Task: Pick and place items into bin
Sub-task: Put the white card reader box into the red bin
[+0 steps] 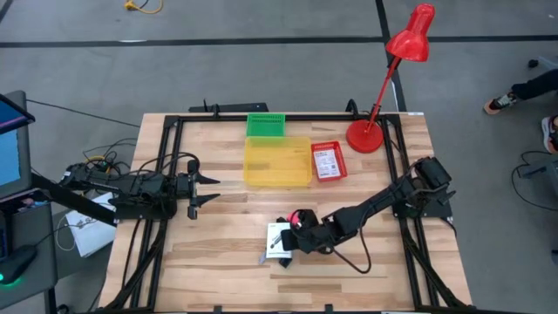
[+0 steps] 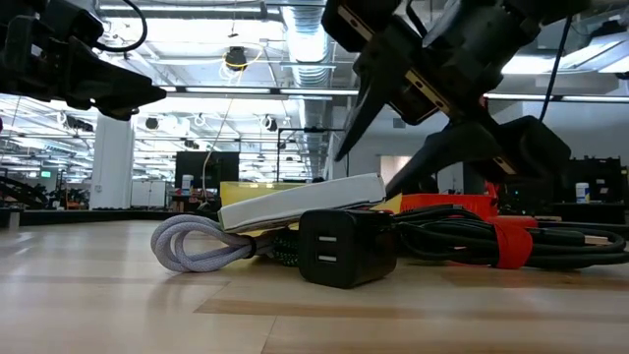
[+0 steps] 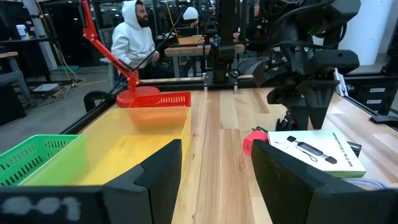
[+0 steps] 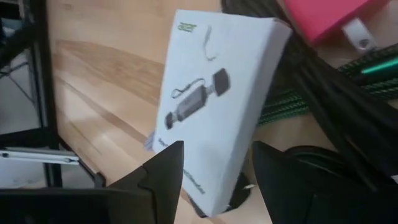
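So far your translucent yellow plastic bin looks empty, so nearly everything is left. The pile of black cables, white printed box, grey coiled cord and black charger cube lies on the table, well short of that bin. Your right gripper hangs over the box, fingers apart, holding nothing; your left gripper waits beside the bin, also apart.
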